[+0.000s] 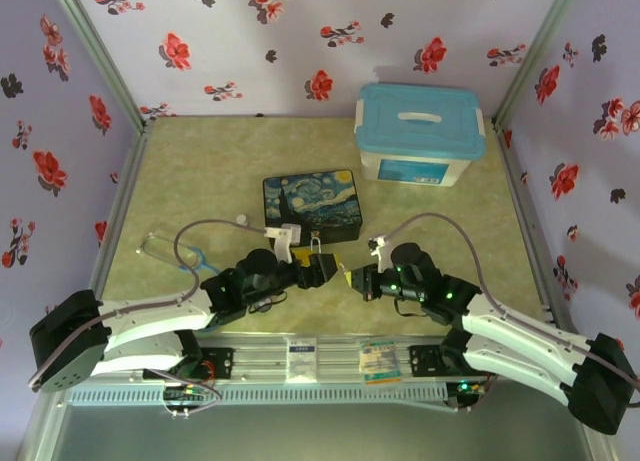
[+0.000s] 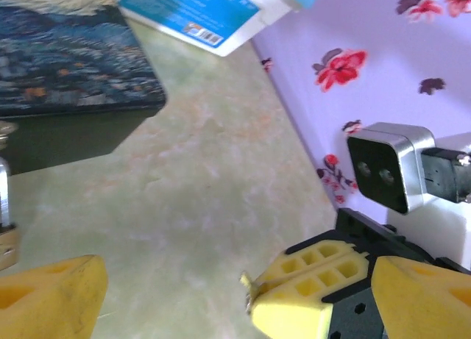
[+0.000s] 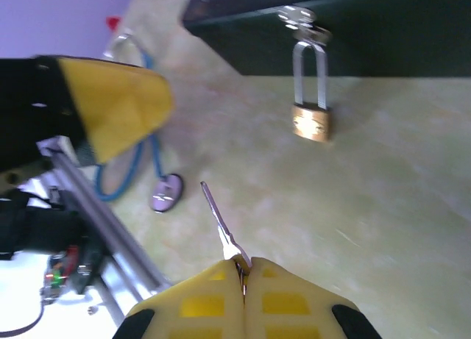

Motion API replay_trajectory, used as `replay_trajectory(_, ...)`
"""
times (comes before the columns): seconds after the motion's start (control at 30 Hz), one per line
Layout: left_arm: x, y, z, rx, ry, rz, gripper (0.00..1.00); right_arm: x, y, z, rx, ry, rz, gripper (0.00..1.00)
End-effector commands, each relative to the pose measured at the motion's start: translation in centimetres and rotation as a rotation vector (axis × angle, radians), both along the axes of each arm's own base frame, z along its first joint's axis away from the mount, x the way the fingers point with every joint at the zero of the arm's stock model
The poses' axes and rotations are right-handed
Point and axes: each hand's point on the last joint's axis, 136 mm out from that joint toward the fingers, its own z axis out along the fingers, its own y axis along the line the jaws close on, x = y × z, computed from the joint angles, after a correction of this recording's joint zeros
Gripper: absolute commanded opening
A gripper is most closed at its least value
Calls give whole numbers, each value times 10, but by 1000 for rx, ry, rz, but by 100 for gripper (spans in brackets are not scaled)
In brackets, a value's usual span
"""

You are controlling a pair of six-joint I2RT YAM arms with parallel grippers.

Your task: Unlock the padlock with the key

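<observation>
The brass padlock hangs by its silver shackle from the latch of the dark blue painted tin, its body resting near the table. In the left wrist view the padlock sits at the left edge. My right gripper is shut on the key, whose thin grey blade sticks out forward and to the left, well short of the padlock. My left gripper is open, its yellow fingers wide apart. The right gripper and the key tip sit between them. From above, both grippers meet just before the tin.
A white box with a blue lid stands at the back right. A stethoscope with a blue tube lies at the left, its silver disc near the key. A small white cylinder lies left of the tin. Flowered walls enclose the table.
</observation>
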Motion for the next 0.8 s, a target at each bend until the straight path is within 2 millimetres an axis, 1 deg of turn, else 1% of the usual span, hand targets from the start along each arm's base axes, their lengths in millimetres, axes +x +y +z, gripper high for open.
replay_trajectory(0.0,-1,-10,44,-125,-109,-29,88,-7,20,40,191,-47,88,0)
replay_trajectory(0.03,-2,-10,45,-134,-112,-34,83,-8,22,45,218,-51,95,0)
replay_trajectory(0.13,-6,-11,45,-134,-107,-53,75,-9,25,55,268,-58,106,0)
replay_trajectory(0.2,-8,-13,44,-118,-115,-64,70,-11,27,57,282,-50,115,0)
replay_trajectory(0.27,-10,-14,42,-99,-116,-71,61,-12,28,58,291,-46,123,0)
replay_trajectory(0.33,-10,-15,39,-94,-113,-73,49,-12,28,58,294,-45,123,0)
replay_trajectory(0.37,-10,-15,39,-94,-114,-74,45,-12,28,58,294,-43,122,0)
replay_trajectory(0.47,-8,-14,36,-85,-107,-61,41,-12,28,59,297,-42,124,0)
replay_trajectory(0.53,-8,-15,37,-81,-112,-62,31,-12,28,56,289,-40,124,0)
replay_trajectory(0.63,-8,-15,39,-79,-120,-64,19,-12,28,54,284,-34,121,0)
replay_trajectory(0.67,-8,-15,39,-79,-120,-64,12,-11,28,54,285,-34,119,0)
replay_trajectory(0.7,-8,-16,39,-74,-122,-65,3,-11,28,54,284,-31,115,0)
replay_trajectory(0.73,-8,-16,40,-74,-125,-67,0,-10,28,54,287,-30,110,0)
replay_trajectory(0.77,-9,-15,39,-73,-126,-70,0,-9,27,55,289,-28,103,0)
